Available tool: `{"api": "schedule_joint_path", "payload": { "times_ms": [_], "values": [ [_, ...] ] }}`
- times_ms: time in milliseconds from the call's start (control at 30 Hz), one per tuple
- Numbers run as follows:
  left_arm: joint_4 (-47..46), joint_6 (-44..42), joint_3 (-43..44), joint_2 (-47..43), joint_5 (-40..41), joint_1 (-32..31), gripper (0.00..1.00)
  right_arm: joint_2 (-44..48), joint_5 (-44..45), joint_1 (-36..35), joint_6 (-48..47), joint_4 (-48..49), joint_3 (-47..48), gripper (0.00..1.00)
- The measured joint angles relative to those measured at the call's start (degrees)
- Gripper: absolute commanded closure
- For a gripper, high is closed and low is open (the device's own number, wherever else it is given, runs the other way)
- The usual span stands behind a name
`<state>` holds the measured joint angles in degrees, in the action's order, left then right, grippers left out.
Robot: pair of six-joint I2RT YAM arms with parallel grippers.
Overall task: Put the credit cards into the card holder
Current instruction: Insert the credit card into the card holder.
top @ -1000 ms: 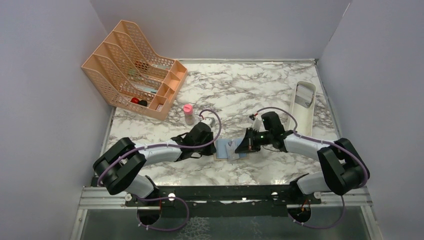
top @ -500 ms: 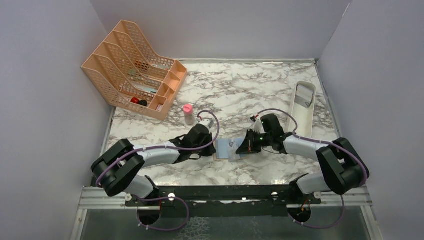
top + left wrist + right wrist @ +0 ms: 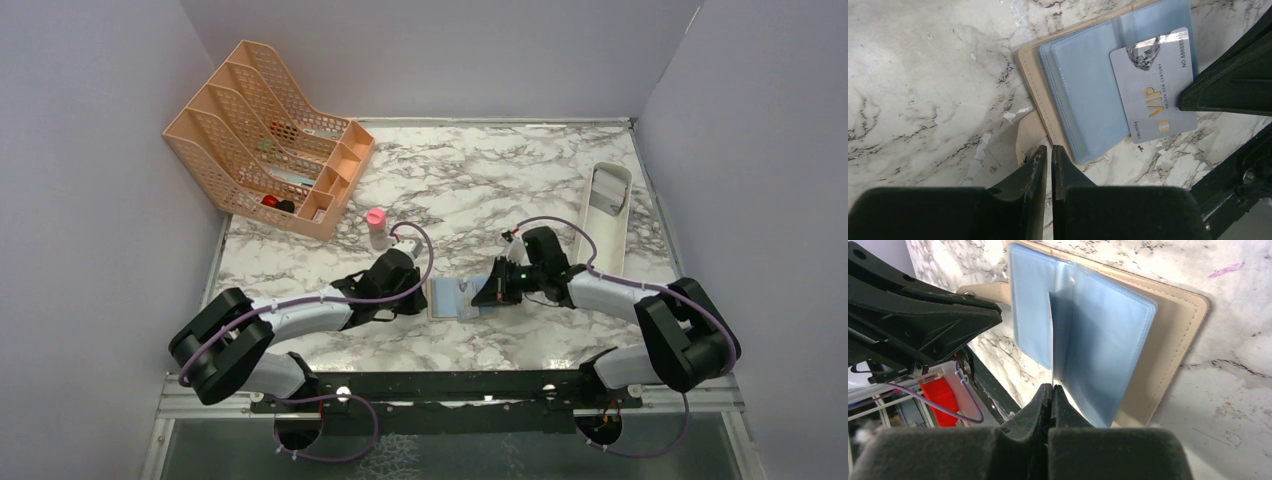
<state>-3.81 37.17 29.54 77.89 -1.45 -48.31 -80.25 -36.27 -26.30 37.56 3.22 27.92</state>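
- Right jaws pinch a thin silver VIP card, probably stiff and slick, by its right edge.
- Left jaws, nearly closed, sit at the snap tab of the floppy-looking tan folding wallet.

**Hidden edges around the holder**

From above, the right claw covers the right end of the card holder, and the silver card there is too small to read. The right wrist view shows that card only edge-on, its face unseen. In the left wrist view the claw hides part of the card's right edge, and the holder's far flap runs off the top edge.
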Motion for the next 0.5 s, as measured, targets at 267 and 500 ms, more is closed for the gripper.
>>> {"api": "schedule_joint_path", "payload": {
  "times_ms": [267, 500],
  "values": [
    [-0.5, -0.37, 3.17, -1.46, -1.27, 0.02, 0.87, 3.28, 0.9, 0.94, 0.35, -0.04, 0.02, 0.99],
    [-1.62, -1.44, 5.4, 4.13, -1.46, 0.37, 0.87, -0.02, 1.01, 2.01, 0.39, 0.98, 0.02, 0.99]
  ]
}}
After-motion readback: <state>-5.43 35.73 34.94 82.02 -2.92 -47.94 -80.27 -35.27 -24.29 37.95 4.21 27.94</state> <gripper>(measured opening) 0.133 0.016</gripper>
